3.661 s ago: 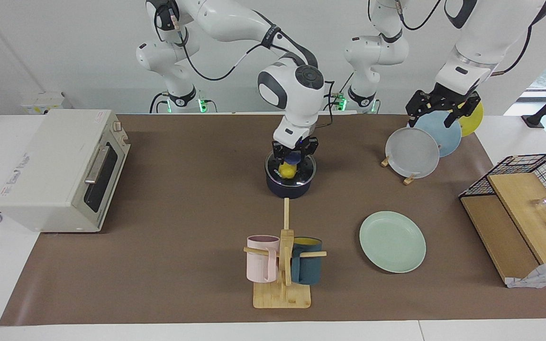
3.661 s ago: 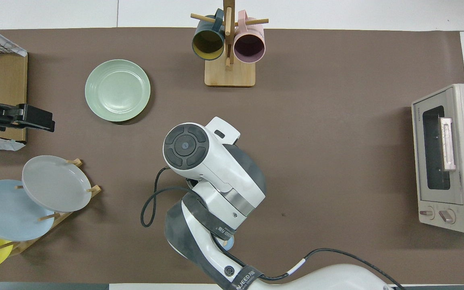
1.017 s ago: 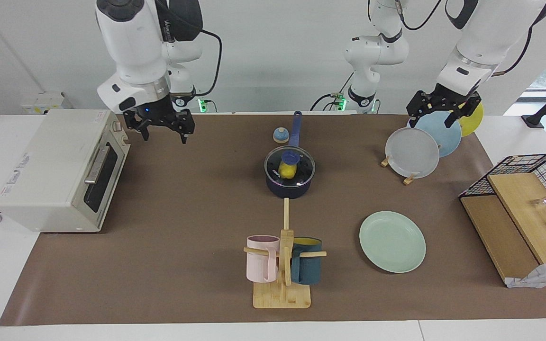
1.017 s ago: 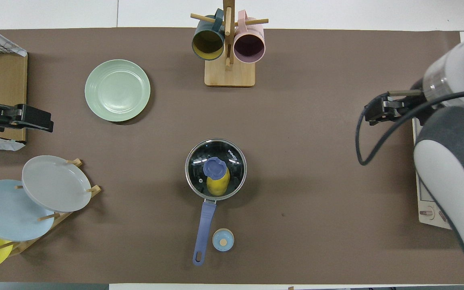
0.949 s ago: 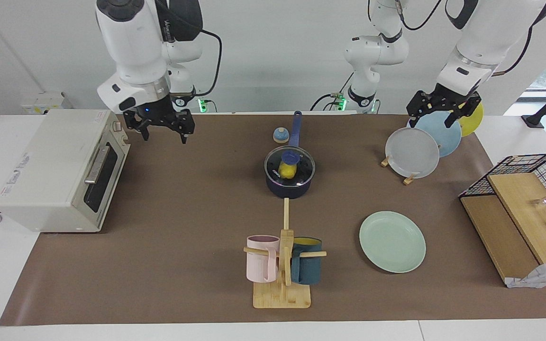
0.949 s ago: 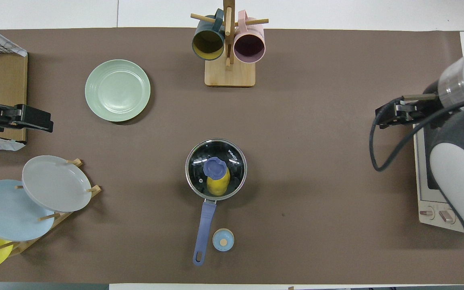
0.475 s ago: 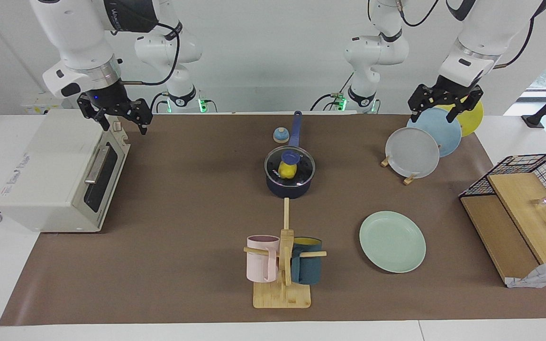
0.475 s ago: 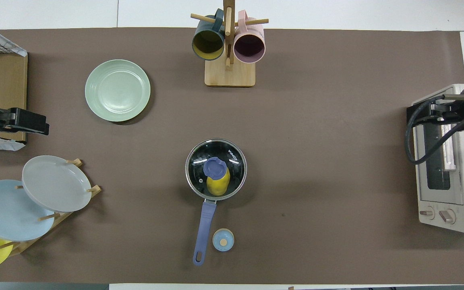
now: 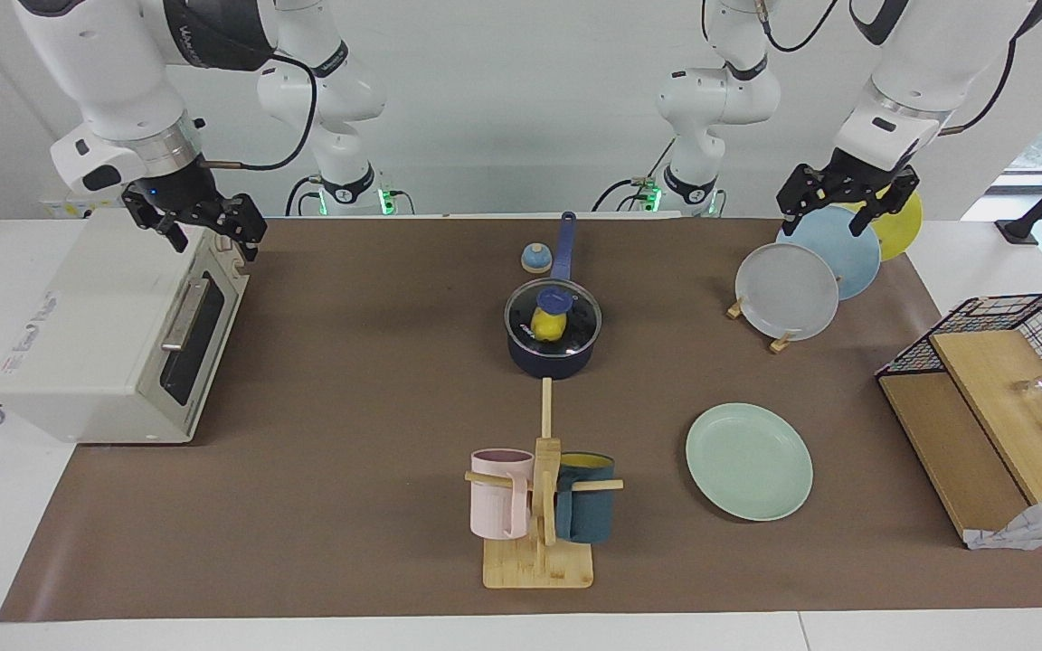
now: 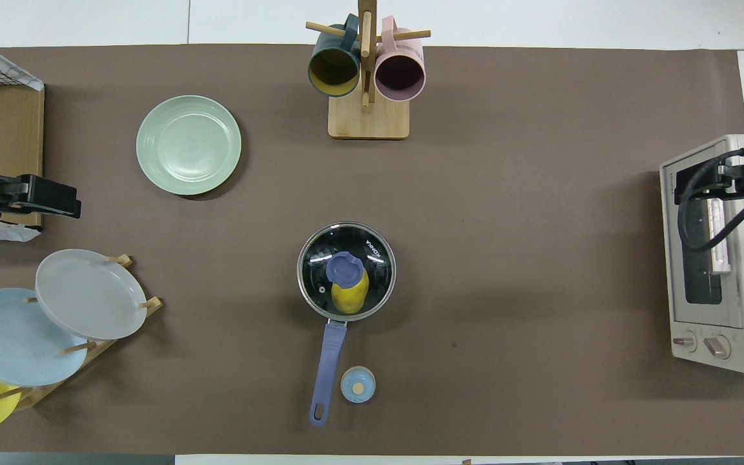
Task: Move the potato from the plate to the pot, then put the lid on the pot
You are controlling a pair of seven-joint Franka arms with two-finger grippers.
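The navy pot [image 9: 553, 360] stands mid-table with its blue handle [image 10: 327, 361] pointing toward the robots. The glass lid [image 9: 575, 318] with its blue knob [image 10: 344, 268] sits on the pot. The yellow potato [image 9: 546, 327] lies inside under the lid and also shows in the overhead view [image 10: 350, 298]. The mint plate [image 9: 749, 461] is empty, farther from the robots, toward the left arm's end. My right gripper [image 9: 211, 239] is open and empty over the toaster oven's top corner. My left gripper [image 9: 827, 220] is open and empty over the plate rack.
A toaster oven [image 9: 114, 316] stands at the right arm's end. A mug rack [image 9: 539, 506] with two mugs is farther out than the pot. Grey, blue and yellow plates stand in a rack [image 9: 788, 289]. A small blue-and-tan dome [image 9: 535, 259] sits beside the pot's handle. A wire basket [image 9: 1009, 316] is at the left arm's end.
My right gripper has let go of the lid's knob, risen and swung away from the pot to over the toaster oven. The lid stays on the pot. My left gripper stayed in place.
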